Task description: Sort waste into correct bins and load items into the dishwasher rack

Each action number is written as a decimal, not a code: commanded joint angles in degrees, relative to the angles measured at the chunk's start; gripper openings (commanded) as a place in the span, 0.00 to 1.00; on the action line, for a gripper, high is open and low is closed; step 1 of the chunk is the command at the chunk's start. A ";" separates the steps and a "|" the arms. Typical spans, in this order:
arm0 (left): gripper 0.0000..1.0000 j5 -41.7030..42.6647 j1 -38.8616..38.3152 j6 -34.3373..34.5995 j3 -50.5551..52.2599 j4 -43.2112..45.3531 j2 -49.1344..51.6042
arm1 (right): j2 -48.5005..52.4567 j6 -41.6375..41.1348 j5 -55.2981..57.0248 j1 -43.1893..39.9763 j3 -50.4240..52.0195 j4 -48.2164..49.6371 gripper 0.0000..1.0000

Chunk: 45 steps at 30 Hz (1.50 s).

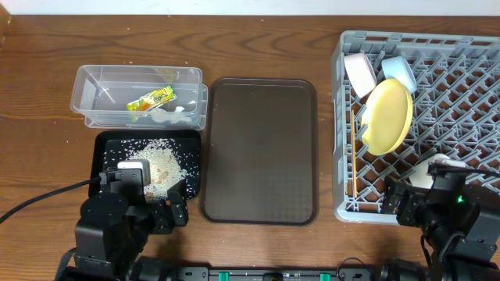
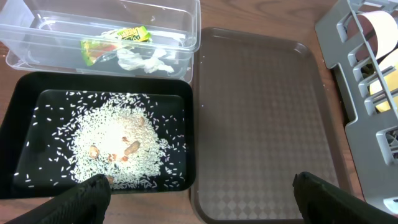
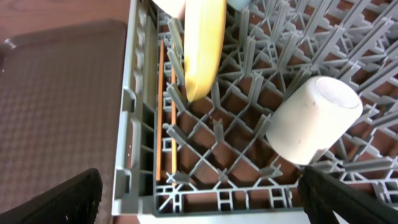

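Note:
The grey rack (image 1: 469, 78) at the right holds the yellow plate (image 1: 388, 117) on edge, a white bowl (image 1: 360, 72), a light blue bowl (image 1: 399, 72), the pale cup (image 3: 314, 121) lying on its side, and chopsticks (image 3: 163, 112) along its left wall. The clear tub (image 1: 101, 82) holds the green-and-orange wrapper (image 1: 151, 99) and white tissue (image 2: 146, 61). The black tray (image 2: 22, 99) holds rice scraps (image 2: 115, 146). My left gripper (image 2: 199, 196) is open and empty near the black tray's front edge. My right gripper (image 3: 199, 193) is open and empty above the rack's front edge.
A large dark brown serving tray (image 1: 262, 148) lies between the bins and the rack. The wooden table (image 1: 39, 47) shows around everything. A black cable (image 1: 39, 199) runs across the table at the front left.

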<state>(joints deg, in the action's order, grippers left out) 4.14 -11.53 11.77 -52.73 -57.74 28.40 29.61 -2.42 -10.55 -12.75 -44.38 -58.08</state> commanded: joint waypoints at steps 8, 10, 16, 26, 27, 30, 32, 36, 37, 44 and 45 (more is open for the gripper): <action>0.97 -0.28 -0.07 -0.59 0.61 -0.04 -0.07 | -0.09 -0.52 -0.22 -0.31 0.39 -1.62 0.99; 0.97 -0.28 -0.07 -0.59 0.61 -0.04 -0.07 | -0.13 -0.09 1.40 -0.28 0.39 -1.60 0.99; 0.97 -0.28 -0.07 -0.59 0.61 -0.04 -0.07 | -3.72 0.42 1.49 1.09 1.99 3.17 0.99; 0.98 -0.28 -0.07 -0.59 0.61 -0.04 -0.07 | -19.37 2.49 1.44 11.74 18.82 27.54 0.99; 0.97 -0.28 -0.07 -0.59 0.61 -0.04 -0.07 | -20.85 2.49 1.44 12.33 20.87 30.64 0.99; 0.97 -0.28 -0.07 -0.59 0.61 -0.04 -0.07 | -24.30 2.49 1.46 13.22 26.38 39.26 0.99; 0.97 -0.28 -0.07 -0.59 0.61 -0.04 -0.07 | -26.03 2.49 1.46 13.27 29.44 43.98 0.99; 0.97 -0.28 -0.07 -0.59 0.61 -0.04 -0.07 | -29.42 2.93 1.53 13.14 35.41 51.58 0.99; 0.98 -0.28 -0.07 -0.59 0.61 -0.04 -0.07 | -29.33 2.95 1.53 13.14 36.59 53.27 0.99; 0.98 -0.28 -0.07 -0.59 0.61 -0.04 -0.07 | -29.31 2.93 1.51 13.16 44.02 56.13 0.99; 0.98 -0.28 -0.07 -0.59 0.61 -0.04 -0.07 | -29.33 2.95 1.57 13.16 44.09 54.31 0.99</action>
<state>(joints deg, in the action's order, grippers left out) 4.12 -11.53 11.75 -52.49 -57.82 28.40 0.71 -0.16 -9.19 -0.14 -1.69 -2.63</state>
